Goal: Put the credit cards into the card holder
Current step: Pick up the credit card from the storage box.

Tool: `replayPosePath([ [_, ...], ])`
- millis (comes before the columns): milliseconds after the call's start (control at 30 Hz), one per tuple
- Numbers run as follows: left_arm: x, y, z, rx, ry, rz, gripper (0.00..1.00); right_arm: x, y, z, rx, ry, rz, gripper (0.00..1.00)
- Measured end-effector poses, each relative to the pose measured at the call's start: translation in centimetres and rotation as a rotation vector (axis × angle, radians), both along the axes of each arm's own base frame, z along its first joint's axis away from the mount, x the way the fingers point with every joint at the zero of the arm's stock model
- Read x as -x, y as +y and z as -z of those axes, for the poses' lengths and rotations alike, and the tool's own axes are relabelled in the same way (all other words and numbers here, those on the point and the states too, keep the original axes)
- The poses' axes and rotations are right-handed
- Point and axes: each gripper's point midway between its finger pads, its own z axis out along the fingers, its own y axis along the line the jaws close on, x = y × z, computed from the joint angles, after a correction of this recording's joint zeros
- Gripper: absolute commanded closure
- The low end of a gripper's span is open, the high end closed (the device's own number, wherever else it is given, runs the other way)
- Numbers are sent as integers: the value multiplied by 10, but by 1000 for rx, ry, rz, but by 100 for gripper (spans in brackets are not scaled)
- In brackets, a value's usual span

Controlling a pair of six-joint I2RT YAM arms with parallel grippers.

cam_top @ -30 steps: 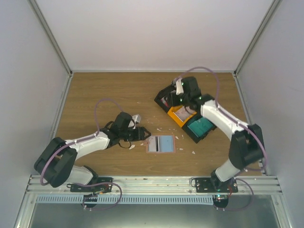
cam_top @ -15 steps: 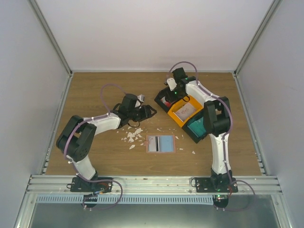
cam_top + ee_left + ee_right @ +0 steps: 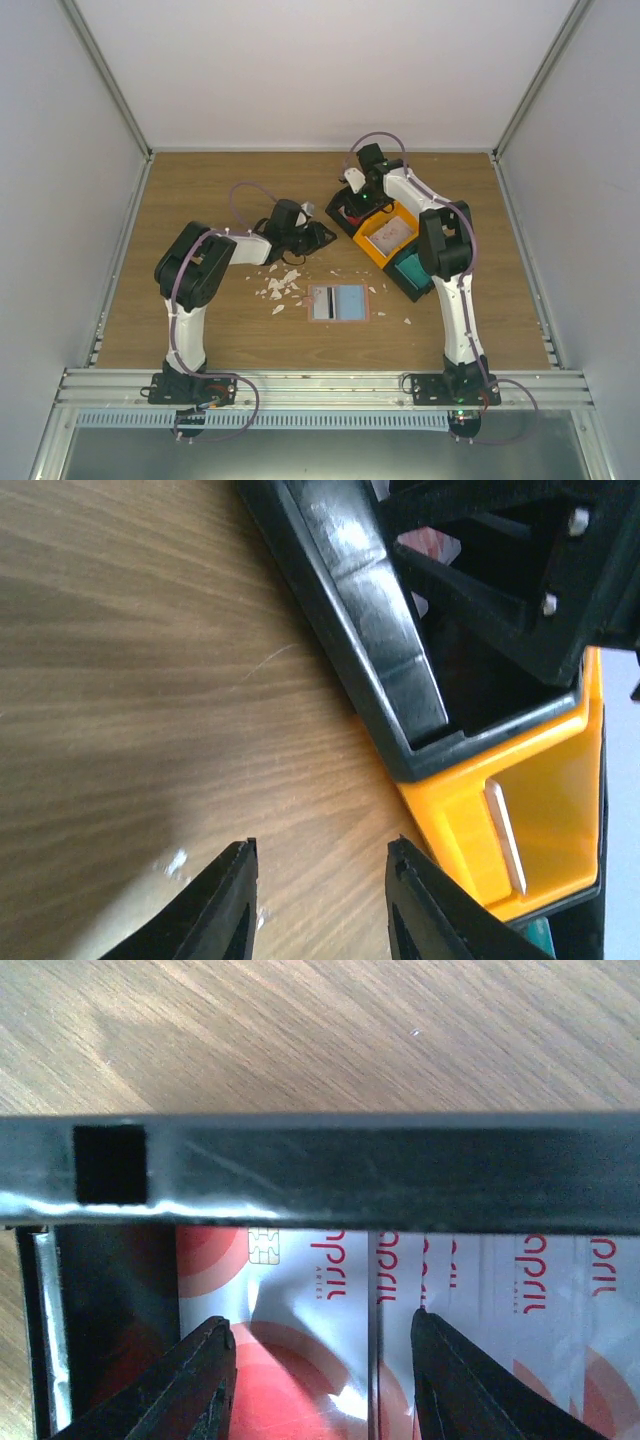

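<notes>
Brown wood-grain bench (image 3: pixel 200 200), bright orange bin (image 3: pixel 545 800), glossy black bin (image 3: pixel 370 610) against one side of the orange bin, white cards (image 3: pixel 300 1360) with red rings and red lettering inside it, teal cards (image 3: pixel 408 270) on the orange bin's opposite side, card holder (image 3: pixel 338 302) salmon-brown edged, pale blue inside, white scraps (image 3: pixel 280 285).

Top view: right gripper (image 3: pixel 353 193) covers most of the black bin (image 3: pixel 339 213), so its contents are partly hidden. Right arm (image 3: pixel 440 240) blocks part of the teal cards (image 3: pixel 408 268). White scraps (image 3: pixel 280 288) too small to make out.
Right wrist: red-and-white credit cards (image 3: pixel 300 1360) cropped at bottom and right, tops behind the blurred bin rim.
Left wrist: orange bin (image 3: pixel 540 820) at right. Left gripper (image 3: pixel 320 850) shows fingertips only.
</notes>
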Motion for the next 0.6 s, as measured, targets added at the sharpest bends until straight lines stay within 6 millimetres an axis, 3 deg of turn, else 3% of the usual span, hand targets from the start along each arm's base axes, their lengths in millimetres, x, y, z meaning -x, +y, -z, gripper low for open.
replayPosePath([
  [167,-12,-11,4,35,-12,9,72,1,5,0,-4,12,-18,54],
  [600,-18,-36,21,54,17,45,75,12,11,-2,-59,71,-52,71],
])
